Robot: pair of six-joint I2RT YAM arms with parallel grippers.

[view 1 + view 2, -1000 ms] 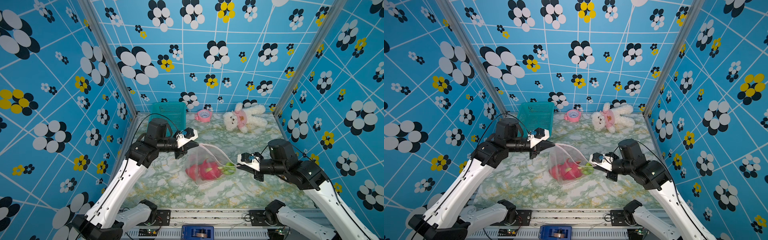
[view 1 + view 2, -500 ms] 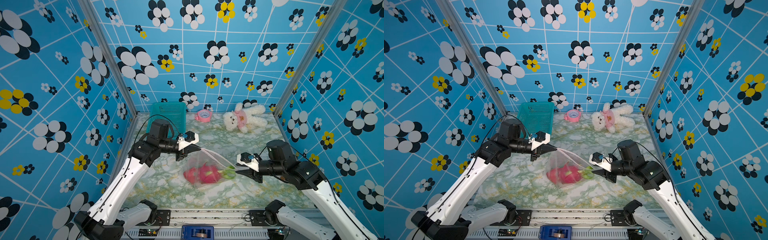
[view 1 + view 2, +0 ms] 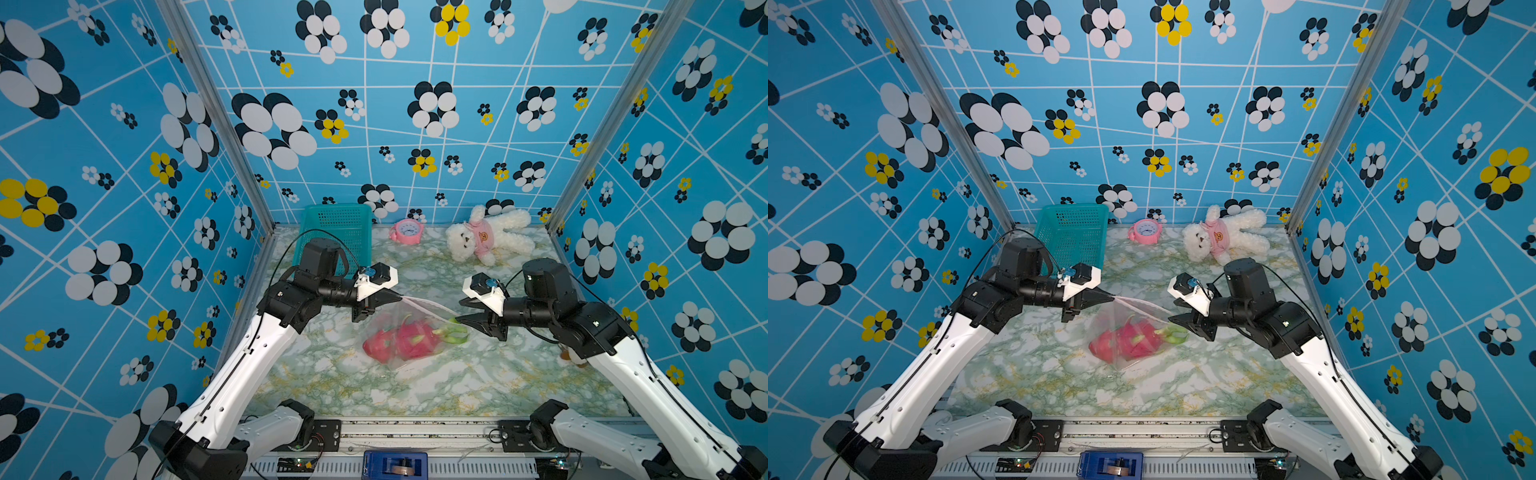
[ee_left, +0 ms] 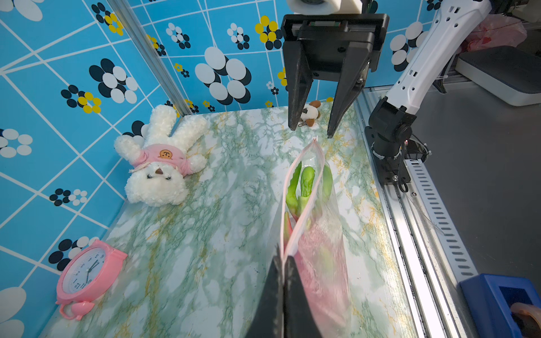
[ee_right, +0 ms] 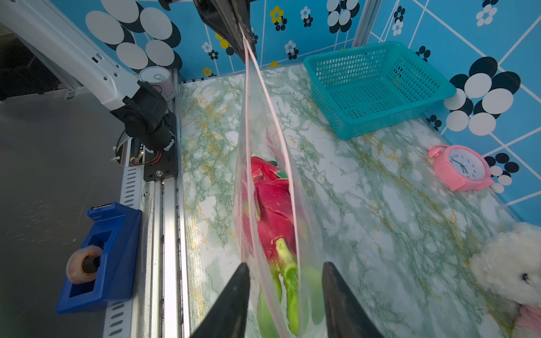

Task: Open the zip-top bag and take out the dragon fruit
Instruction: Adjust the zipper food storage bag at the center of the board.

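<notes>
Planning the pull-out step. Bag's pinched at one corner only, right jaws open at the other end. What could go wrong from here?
1. Only the left gripper holds the zip-top bag, by one corner; a tug might slip it free.
2. The right gripper stands open astride the bag's end; closing could pinch film along with the dragon fruit's green tips and drag the bag.
3. Its mouth looks only narrowly parted; the fruit may jam.

Both top views look down over the table's (image 3: pixel 332 374) front edge, while the wrist cameras face each other closely along the zip-top bag (image 4: pixel 320 231).
</notes>
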